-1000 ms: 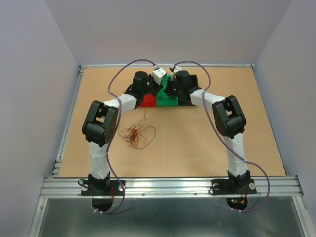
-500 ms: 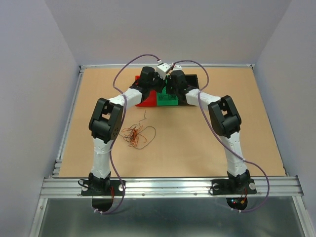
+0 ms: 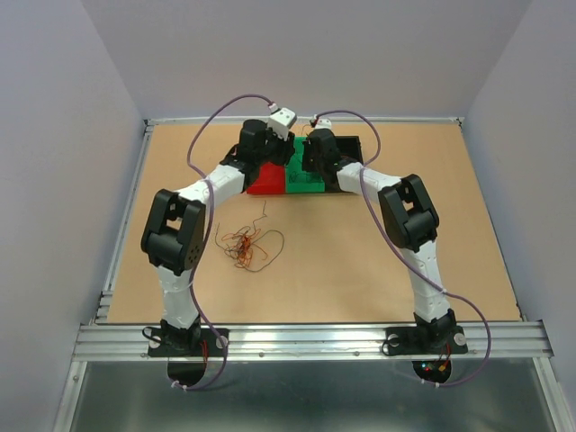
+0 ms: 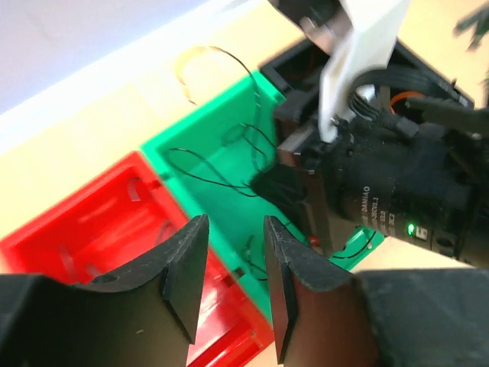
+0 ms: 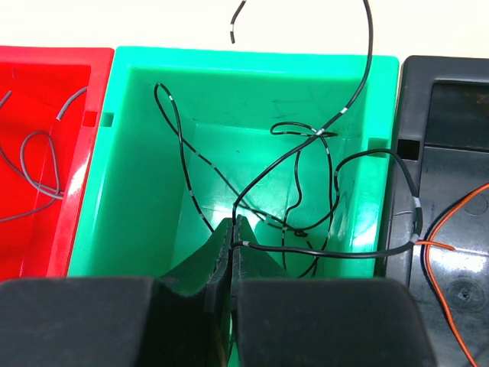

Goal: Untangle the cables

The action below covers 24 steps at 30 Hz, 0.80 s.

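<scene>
Spreading beneath everything, the tan table (image 3: 405, 261) carries three bins in a row at its far middle. The left arm (image 3: 175, 243) has swung since half a second ago: its elbow now sits further out to the left and its wrist has pulled back from the right arm (image 3: 414, 225), which has barely moved.

The red bin (image 3: 264, 179) still sits square against the green bin (image 3: 304, 177), with the black bin (image 5: 447, 67) on the other side of the green one.

The left gripper (image 4: 231, 287) hangs over the edge where red and green meet. Its jaws have parted, with a clear gap and nothing between them. The right gripper (image 5: 231, 233) remains over the green bin with its jaws pressed together, and a dark wire (image 5: 328, 254) runs out from between the tips. This wire loops about inside the green bin and over its rim toward the black one.

The cables (image 3: 245, 245) that remain tangled lie as a small orange-red and dark clump on the bare table near the left arm, where they lay a second ago. Grey strands (image 5: 71, 103) lie in the red bin, and an orange wire (image 5: 435, 245) lies in the black bin.
</scene>
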Motion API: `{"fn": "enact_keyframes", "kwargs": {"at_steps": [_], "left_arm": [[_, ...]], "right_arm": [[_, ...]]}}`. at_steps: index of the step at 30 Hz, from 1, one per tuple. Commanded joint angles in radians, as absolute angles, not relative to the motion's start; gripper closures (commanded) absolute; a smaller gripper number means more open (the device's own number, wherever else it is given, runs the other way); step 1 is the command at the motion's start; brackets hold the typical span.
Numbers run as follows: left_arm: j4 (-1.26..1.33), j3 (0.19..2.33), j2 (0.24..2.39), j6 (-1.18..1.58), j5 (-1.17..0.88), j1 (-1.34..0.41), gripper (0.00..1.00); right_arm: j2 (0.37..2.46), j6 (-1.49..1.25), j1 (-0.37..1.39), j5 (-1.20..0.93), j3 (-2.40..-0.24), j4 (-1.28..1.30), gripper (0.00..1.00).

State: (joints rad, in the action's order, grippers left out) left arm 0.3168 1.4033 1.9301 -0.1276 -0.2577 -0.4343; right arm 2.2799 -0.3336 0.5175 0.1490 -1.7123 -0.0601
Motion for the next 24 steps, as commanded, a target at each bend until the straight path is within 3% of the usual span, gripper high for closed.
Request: {"fn": "enact_keyframes", "kwargs": {"at_steps": [1, 10, 15, 16, 17, 24], "left_arm": [[0.445, 1.353, 1.795, -0.089, -0.278, -0.371, 0.46], [0.549, 1.261, 1.729, -0.078, -0.278, -0.328, 0.39], [0.574, 1.233, 1.709, -0.100, -0.310, -0.316, 0.37], [0.578, 1.227, 1.703, -0.106, -0.293, -0.316, 0.26], [0.592, 1.207, 1.698, -0.107, -0.278, -0.316, 0.22], [0.638, 1.166, 1.641, -0.106, -0.143, -0.308, 0.20]], "right_arm": [[2.335, -0.364, 0.529, 0.135, -1.743, -0.003, 1.00], [2.322, -0.331, 0.575, 0.268, -1.761, 0.046, 0.99], [2.426, -0.307, 0.580, 0.261, -1.899, 0.173, 0.99], [2.448, -0.302, 0.580, 0.256, -1.932, 0.198, 0.99], [2.473, -0.298, 0.580, 0.252, -1.960, 0.219, 1.00], [2.527, -0.308, 0.578, 0.251, -2.019, 0.331, 0.99]]}}
